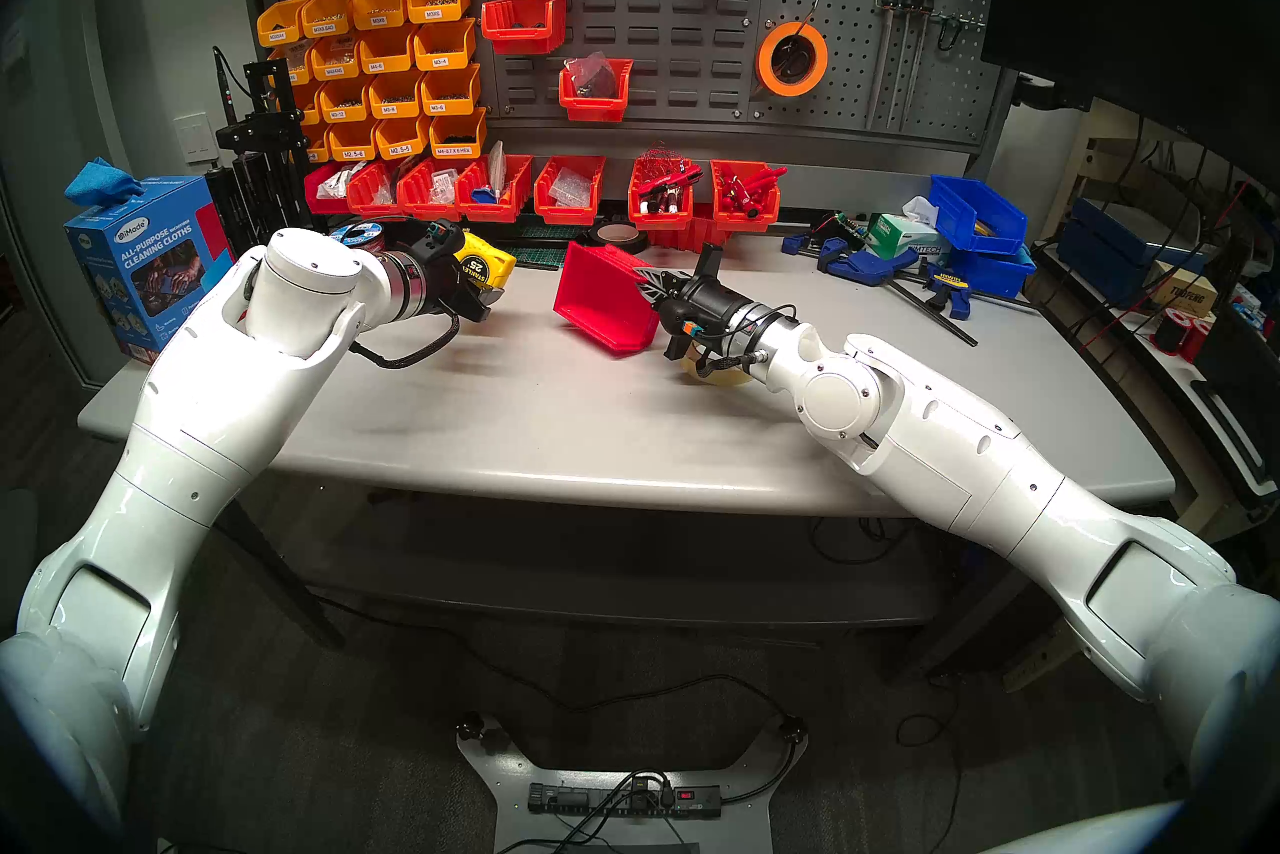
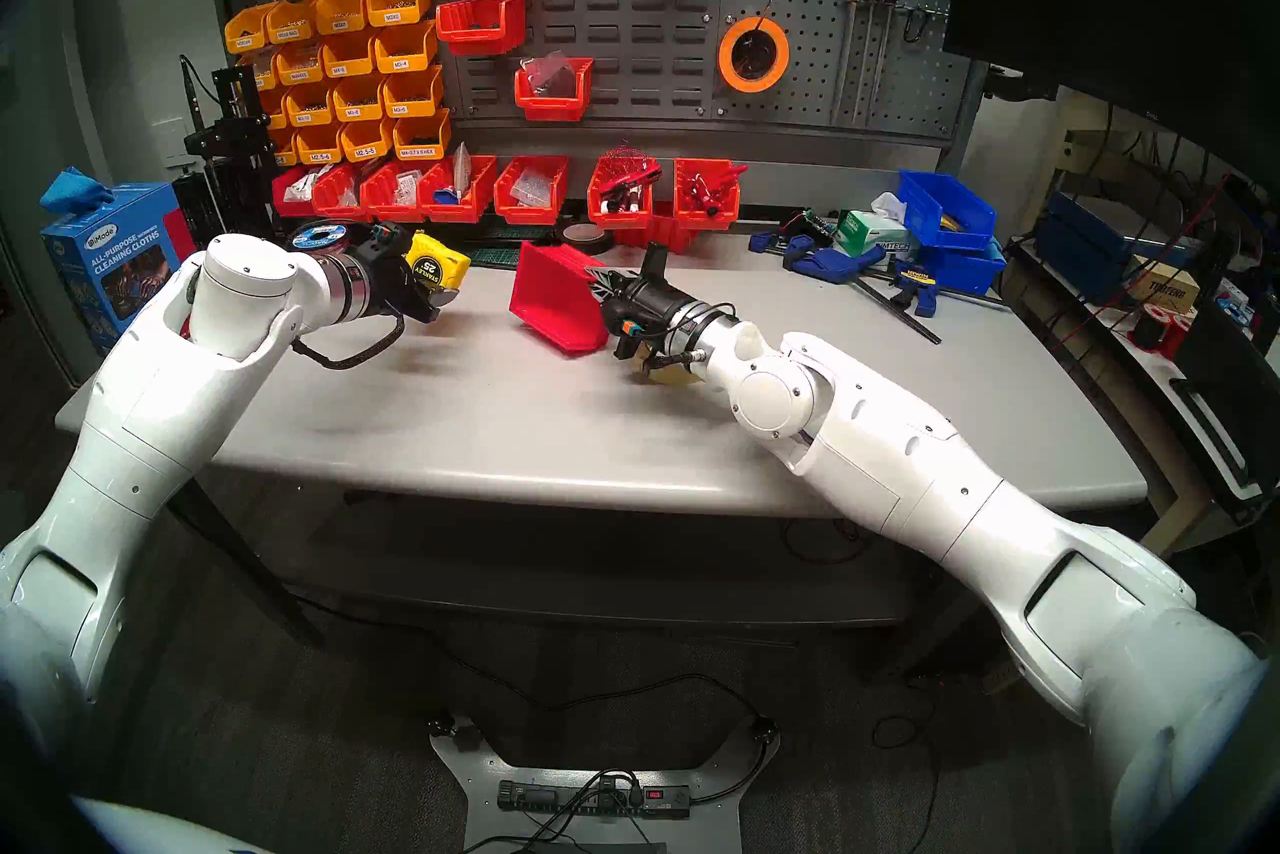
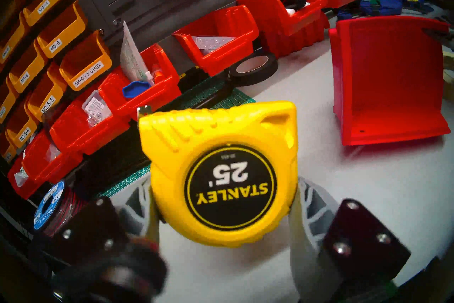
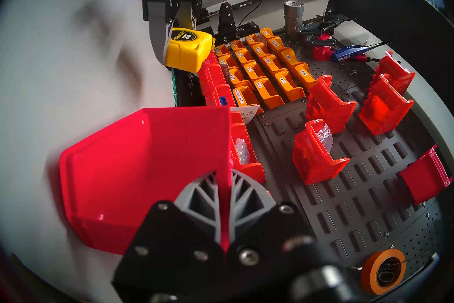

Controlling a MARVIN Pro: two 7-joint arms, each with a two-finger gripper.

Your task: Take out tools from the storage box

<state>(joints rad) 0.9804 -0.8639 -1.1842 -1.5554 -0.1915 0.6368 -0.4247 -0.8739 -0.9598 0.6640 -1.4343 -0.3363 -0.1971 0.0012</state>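
Left tool [image 3: 224, 211]: clamped on yellow Stanley tape measure [image 3: 221, 172], raised off the bench [image 1: 554, 416].
Right tool [image 4: 224, 199]: pinching tilted red storage bin [image 4: 147, 159] wall.
Masking-tape roll [image 1: 717, 373]: mostly hidden under right wrist, at bin's four o'clock.

A black tape roll [image 1: 613, 236] lies flat on the grey surface [image 1: 554, 416], just in front of the row of orange-red bins [image 1: 568, 194]. Left of that roll stands a blue box of cleaning cloths [image 1: 149, 263]. Right of it lie blue clamps [image 1: 852, 260] and blue bins [image 1: 976, 211]. Above it, on the pegboard [image 1: 692, 35], hangs an orange tape roll [image 1: 792, 57], with yellow bins [image 1: 381, 69] to the left.
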